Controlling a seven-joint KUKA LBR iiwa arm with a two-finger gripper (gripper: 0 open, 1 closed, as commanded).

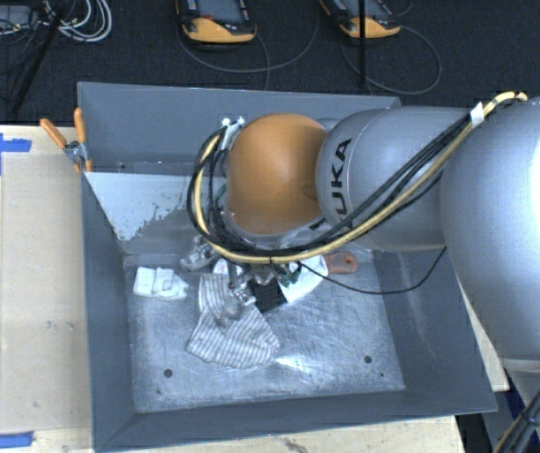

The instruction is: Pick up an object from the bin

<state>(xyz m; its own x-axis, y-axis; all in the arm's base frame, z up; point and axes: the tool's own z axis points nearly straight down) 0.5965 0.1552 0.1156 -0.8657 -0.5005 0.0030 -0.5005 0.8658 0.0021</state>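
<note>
Open room: the floor of the grey metal bin [109, 366] lies bare along the near wall and at the right.
Left side: a crumpled white wrapper [160, 283] lies near the sloping wall.
Arm: it reaches in from the right, its orange cover [270, 173] above mid-bin.
Gripper [247, 291]: it points down at the upper end of the crumpled grey-and-white striped cloth [232, 336] at mid-floor; I cannot tell whether it grips.

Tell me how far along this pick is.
Done: the gripper is down in the bin, at the top end of the striped cloth. In hand: perhaps a grasp there; the orange wrist cover hides it. Left: lifting out; the cloth's lower part lies on the floor.
</note>
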